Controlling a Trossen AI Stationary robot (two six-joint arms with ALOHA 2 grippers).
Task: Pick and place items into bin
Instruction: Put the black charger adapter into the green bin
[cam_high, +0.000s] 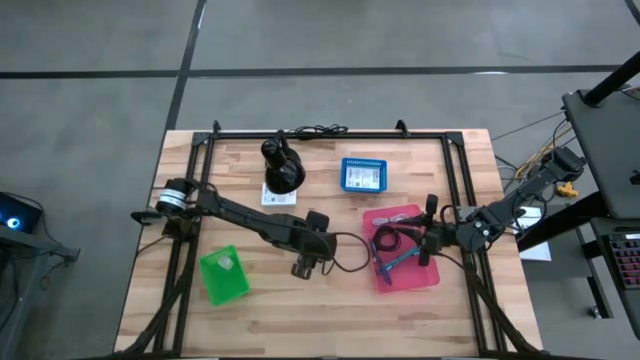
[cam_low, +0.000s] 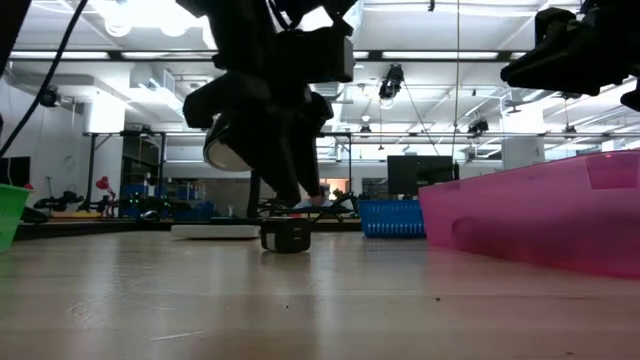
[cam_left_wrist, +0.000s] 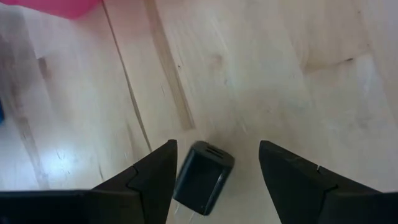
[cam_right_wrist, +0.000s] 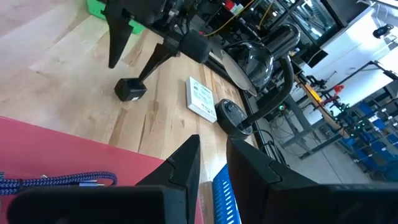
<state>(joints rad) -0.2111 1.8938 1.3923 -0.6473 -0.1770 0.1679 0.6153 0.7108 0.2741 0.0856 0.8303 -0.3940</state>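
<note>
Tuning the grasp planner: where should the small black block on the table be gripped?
Across the two long flat sides of the small black block, coming straight down. It lies flat on the table, apart from other things, already between the open left gripper fingers.

Industrial robotics lab or workshop: pale butcher-block wooden table inside a black metal frame, on grey concrete floor. Beyond it, bright ceiling strip lights, blue storage shelving, hanging cables.

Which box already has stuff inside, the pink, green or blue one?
The pink bin and the blue basket. The pink bin holds a blue cable and slim tools; the blue basket holds a white labelled item; the green box shows nothing clearly inside.
</note>
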